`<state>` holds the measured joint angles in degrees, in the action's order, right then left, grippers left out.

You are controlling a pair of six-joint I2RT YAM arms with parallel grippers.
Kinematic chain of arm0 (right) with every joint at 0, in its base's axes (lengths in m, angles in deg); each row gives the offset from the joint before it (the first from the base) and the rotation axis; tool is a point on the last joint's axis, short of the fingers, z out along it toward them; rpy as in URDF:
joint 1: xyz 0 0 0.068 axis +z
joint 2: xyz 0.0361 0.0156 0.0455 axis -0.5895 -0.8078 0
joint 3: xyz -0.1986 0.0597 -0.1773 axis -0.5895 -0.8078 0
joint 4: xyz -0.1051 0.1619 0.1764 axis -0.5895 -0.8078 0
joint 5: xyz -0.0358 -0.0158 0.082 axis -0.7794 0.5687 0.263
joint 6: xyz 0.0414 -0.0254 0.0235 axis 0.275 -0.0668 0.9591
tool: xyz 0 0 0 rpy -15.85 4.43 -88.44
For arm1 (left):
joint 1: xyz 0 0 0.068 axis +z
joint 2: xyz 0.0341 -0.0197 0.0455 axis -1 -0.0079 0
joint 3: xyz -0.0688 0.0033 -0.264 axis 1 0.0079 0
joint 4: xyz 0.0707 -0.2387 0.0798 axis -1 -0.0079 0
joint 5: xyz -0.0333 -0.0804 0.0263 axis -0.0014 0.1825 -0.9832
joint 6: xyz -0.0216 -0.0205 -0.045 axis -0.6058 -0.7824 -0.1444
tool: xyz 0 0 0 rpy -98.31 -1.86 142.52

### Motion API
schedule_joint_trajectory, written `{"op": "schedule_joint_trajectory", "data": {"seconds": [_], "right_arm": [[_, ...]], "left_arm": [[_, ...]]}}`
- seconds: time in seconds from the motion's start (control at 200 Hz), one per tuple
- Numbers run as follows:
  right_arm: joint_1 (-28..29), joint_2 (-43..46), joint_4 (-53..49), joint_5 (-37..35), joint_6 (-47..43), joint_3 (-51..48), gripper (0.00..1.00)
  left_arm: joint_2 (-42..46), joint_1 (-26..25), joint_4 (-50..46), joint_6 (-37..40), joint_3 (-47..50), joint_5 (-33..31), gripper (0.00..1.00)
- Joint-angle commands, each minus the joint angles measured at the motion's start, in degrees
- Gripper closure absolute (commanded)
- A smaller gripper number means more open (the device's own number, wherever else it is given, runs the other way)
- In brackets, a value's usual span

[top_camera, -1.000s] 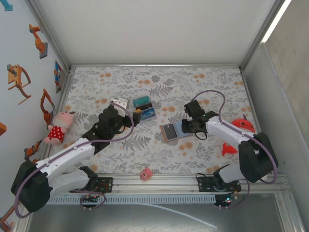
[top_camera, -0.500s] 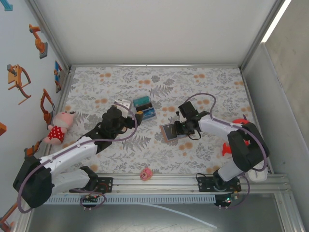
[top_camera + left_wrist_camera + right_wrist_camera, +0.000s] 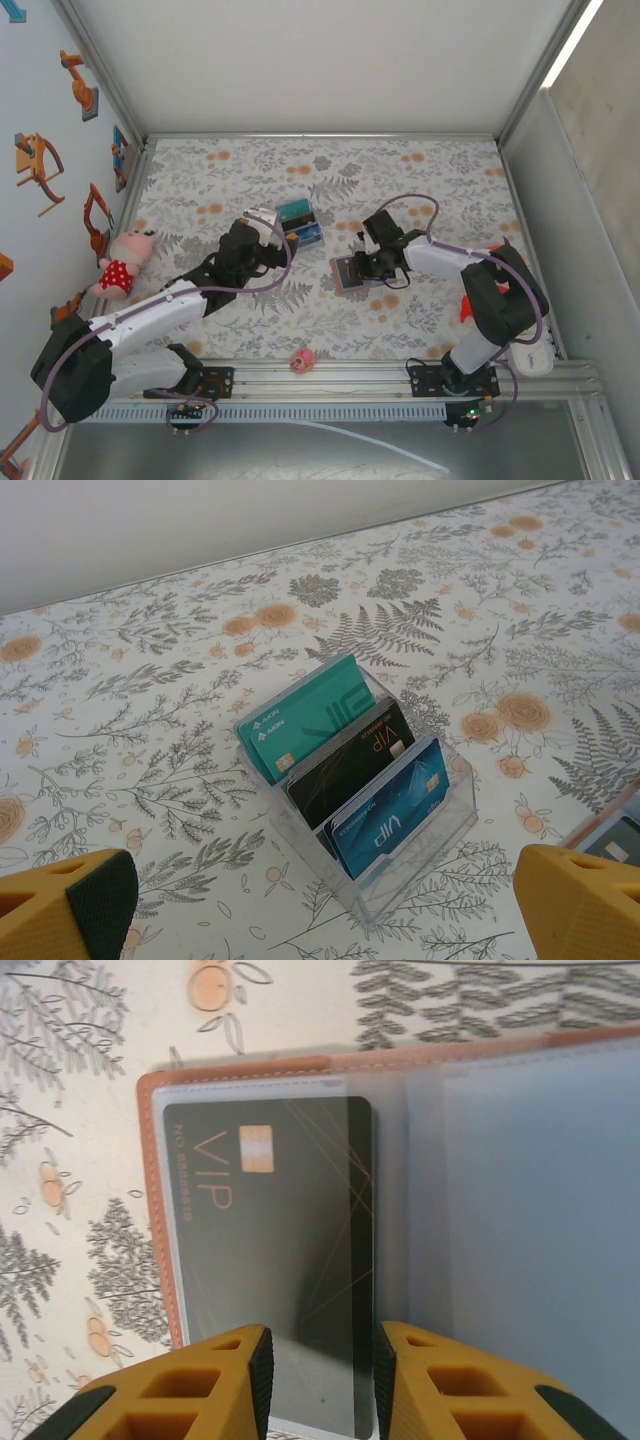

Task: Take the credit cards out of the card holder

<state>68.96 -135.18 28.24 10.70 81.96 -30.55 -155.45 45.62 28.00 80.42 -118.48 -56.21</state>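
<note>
The card holder point(image 3: 343, 274) is a tan-brown wallet lying open on the floral tabletop, its tan rim point(image 3: 150, 1210) framing pale clear pockets. A dark credit card point(image 3: 270, 1250) marked VIP sits in the left pocket. My right gripper point(image 3: 322, 1360) hovers just over this card's near end, its fingers narrowly open with the card lying flat beneath them; in the top view the right gripper point(image 3: 372, 262) is over the wallet. My left gripper point(image 3: 320, 920) is wide open in front of a clear stand point(image 3: 440, 840) holding a teal card point(image 3: 300, 720), a black card point(image 3: 350, 765) and a blue card point(image 3: 390, 805).
A small pink toy point(image 3: 301, 359) lies near the front rail. A plush pig point(image 3: 122, 262) leans at the left wall. Red toy pieces point(image 3: 500, 258) sit at the right beside my right arm. The clear stand point(image 3: 298, 225) stands left of the wallet.
My right gripper has swung left from the wallet's right side to its left pocket and its fingers have parted a little. My left gripper has crept closer to the clear stand.
</note>
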Motion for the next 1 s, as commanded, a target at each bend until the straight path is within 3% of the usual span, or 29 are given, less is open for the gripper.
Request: {"op": "schedule_joint_trajectory", "data": {"seconds": [0.0, 0.691, 0.992], "right_arm": [[1.56, -0.78, 1.6, 2.56, 2.03, -0.44, 0.69], [2.8, 0.61, -2.13, 0.79, 2.34, -3.5, 0.7], [1.58, 4.14, -3.98, 0.12, 2.19, -5.15, 0.7]], "left_arm": [[-1.19, -0.9, 0.18, 1.52, -1.68, -1.61, 0.03], [-5.93, -4.57, 2.04, 1.98, -2.96, -4.35, 0.03], [-9.66, -8.61, 2.0, 2.57, -3.92, -6.08, 0.03]]}}
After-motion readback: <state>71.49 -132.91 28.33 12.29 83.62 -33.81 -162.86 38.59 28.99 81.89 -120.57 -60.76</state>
